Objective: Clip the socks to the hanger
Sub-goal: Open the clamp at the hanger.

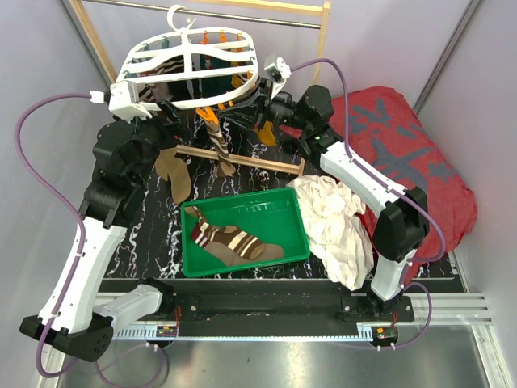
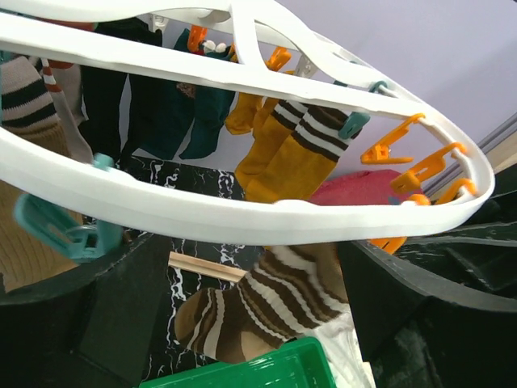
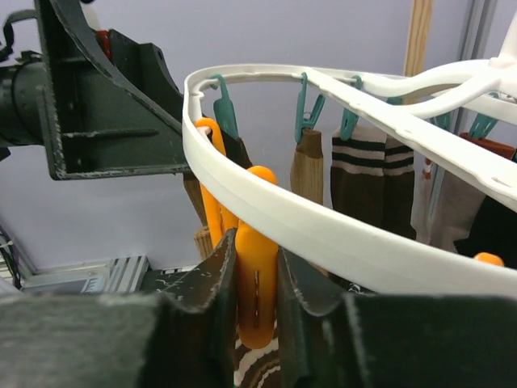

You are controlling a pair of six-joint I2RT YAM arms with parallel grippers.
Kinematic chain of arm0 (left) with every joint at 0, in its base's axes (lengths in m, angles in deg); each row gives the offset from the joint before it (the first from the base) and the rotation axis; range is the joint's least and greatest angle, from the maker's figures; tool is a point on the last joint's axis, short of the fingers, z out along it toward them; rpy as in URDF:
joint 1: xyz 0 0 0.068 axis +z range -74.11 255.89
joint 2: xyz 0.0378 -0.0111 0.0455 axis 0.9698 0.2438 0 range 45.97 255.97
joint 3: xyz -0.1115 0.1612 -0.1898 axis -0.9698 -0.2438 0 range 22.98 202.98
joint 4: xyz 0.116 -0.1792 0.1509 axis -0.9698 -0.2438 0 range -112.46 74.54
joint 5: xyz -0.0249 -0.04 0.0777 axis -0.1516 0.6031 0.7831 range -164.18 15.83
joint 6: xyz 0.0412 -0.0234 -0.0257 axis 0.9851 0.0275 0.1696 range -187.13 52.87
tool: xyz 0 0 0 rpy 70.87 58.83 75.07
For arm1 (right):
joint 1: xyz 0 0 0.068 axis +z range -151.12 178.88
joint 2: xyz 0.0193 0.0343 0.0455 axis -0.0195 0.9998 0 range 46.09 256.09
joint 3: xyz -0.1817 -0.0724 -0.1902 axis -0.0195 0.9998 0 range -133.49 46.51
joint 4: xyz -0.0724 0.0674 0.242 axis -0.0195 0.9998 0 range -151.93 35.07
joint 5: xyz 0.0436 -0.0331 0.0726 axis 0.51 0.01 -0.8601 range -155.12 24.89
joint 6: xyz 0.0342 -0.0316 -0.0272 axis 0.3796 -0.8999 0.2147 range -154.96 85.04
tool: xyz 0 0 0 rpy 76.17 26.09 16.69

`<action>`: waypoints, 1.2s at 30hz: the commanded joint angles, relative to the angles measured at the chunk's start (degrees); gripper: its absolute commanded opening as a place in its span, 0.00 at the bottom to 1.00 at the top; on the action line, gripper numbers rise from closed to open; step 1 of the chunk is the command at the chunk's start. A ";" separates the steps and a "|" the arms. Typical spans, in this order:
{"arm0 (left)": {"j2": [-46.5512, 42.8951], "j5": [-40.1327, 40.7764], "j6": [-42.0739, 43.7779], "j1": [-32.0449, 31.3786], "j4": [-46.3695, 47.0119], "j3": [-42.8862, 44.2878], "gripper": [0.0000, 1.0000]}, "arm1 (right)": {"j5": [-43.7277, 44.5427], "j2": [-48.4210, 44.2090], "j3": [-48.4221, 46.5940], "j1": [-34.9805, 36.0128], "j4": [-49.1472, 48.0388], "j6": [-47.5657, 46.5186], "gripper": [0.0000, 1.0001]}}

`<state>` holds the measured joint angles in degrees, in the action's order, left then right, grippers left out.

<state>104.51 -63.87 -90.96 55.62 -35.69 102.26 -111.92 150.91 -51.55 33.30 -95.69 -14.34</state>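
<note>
The black marbled table point(image 1: 153, 242) carries a green tray point(image 1: 242, 267); the raised lettering on the tray's far wall is too small to read. The white hanger point(image 1: 194, 69) is hooked on the metal rod point(image 1: 242, 18) above the table's far side, with several socks point(image 2: 283, 162) clipped under it. One brown striped sock point(image 1: 230, 242) lies in the tray. The left gripper point(image 2: 254, 267) has its jaws wide apart beneath the hanger's rim. The right gripper point(image 3: 256, 259) is clamped on an orange clip point(image 3: 257, 234) at the rim.
</note>
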 commanded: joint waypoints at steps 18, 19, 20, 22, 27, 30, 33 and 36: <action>-1.24 -24.45 -9.56 0.32 -4.38 10.71 0.87 | 21.84 -7.87 2.88 10.41 12.92 -14.03 0.22; -1.15 -24.63 -10.26 0.32 -4.47 10.71 0.87 | 22.02 -7.70 2.53 10.50 13.54 -14.20 0.23; -1.06 -25.15 -10.61 0.32 -4.47 10.45 0.87 | 22.20 -7.52 2.44 10.67 13.98 -14.29 0.23; -0.89 -25.86 -11.76 0.23 -4.47 10.45 0.85 | 22.90 -7.43 2.26 10.94 14.68 -14.56 0.23; -0.19 -26.31 -12.55 0.15 -3.94 10.10 0.84 | 23.25 -6.82 1.65 11.11 15.12 -14.12 0.24; 0.69 -25.86 -12.55 0.06 -3.85 9.49 0.83 | 23.16 -6.73 1.29 11.20 15.39 -13.85 0.26; 1.22 -23.32 -12.64 0.06 -3.85 7.82 0.83 | 22.81 -6.73 1.56 11.29 15.48 -13.59 0.31; 1.40 -22.08 -12.90 0.06 -2.72 6.15 0.83 | 22.55 -6.99 2.43 11.20 15.48 -13.77 0.36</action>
<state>105.60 -87.50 -103.23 55.70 -41.48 110.13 -89.63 144.40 -47.66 43.90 -79.63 -27.63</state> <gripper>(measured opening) 0.838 0.345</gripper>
